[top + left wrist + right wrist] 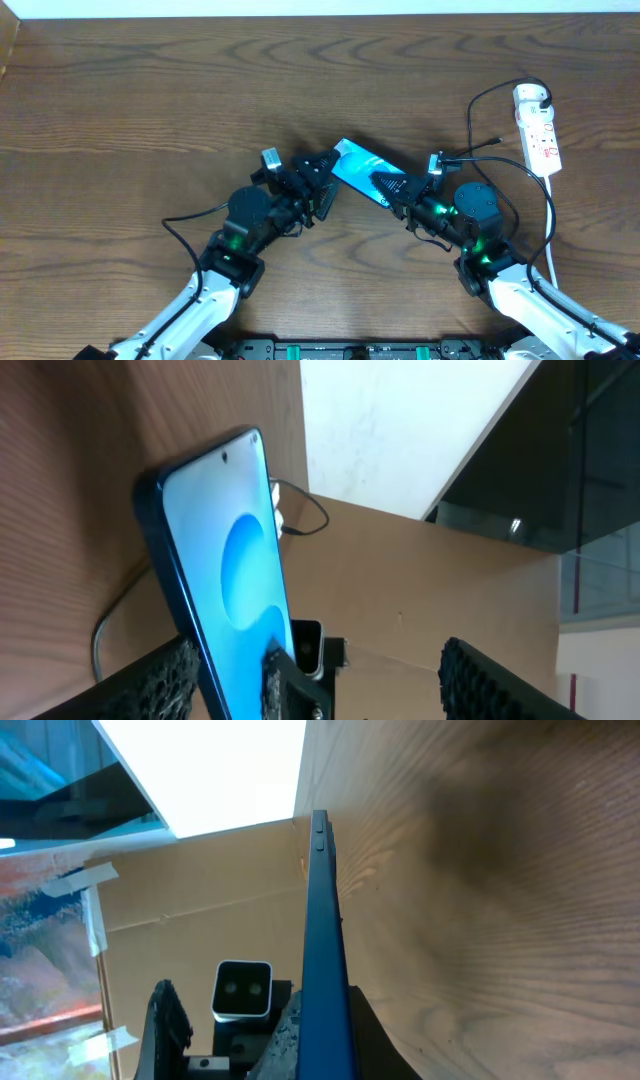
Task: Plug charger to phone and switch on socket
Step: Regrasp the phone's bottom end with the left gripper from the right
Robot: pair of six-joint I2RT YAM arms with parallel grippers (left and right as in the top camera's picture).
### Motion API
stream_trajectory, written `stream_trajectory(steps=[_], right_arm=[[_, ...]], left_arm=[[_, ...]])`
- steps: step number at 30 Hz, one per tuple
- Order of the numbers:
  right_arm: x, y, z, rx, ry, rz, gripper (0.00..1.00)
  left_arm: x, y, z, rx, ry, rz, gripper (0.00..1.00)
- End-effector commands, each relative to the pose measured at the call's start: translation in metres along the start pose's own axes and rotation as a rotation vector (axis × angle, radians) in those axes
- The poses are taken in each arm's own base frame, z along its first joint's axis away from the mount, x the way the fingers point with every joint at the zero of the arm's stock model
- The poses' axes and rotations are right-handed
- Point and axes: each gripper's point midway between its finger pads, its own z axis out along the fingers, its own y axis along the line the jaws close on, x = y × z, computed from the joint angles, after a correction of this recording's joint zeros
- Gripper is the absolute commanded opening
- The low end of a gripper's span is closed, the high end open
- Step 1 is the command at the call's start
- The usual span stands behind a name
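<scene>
The phone, cyan screen up, is tilted between both grippers at the table's middle. My right gripper is shut on its right end; in the right wrist view the phone's blue edge runs up from between the jaws. My left gripper is open around the phone's left end; in the left wrist view the phone lies near the left finger, with the jaws spread wide. The white socket lies at the far right. The charger loops from its adapter at the socket's top; its tip lies loose.
The socket's thick white cord runs down the right side past my right arm. The table's far edge runs along the top. A dark robot cable loops left of my left arm.
</scene>
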Motion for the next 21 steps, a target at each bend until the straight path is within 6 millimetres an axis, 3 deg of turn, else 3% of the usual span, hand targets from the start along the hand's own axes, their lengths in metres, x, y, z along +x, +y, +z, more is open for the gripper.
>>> stream_trajectory(steps=[1, 4, 9, 20, 21], right_arm=[[0.007, 0.01, 0.0, -0.028, 0.023, 0.013, 0.01], [0.017, 0.01, 0.003, -0.024, 0.03, 0.062, 0.01], [0.038, 0.009, 0.008, -0.015, 0.072, 0.089, 0.01], [0.054, 0.011, 0.007, -0.01, 0.163, 0.209, 0.01], [0.055, 0.011, 0.007, -0.009, 0.169, 0.208, 0.01]], left_arm=[[0.005, -0.003, 0.003, 0.011, -0.011, -0.003, 0.76], [0.011, -0.002, 0.005, 0.008, 0.004, 0.0, 0.75], [0.012, -0.002, 0.005, 0.006, 0.006, 0.007, 0.54], [0.005, 0.005, 0.005, -0.019, -0.03, 0.018, 0.54], [0.003, 0.007, 0.004, -0.029, -0.041, 0.015, 0.5]])
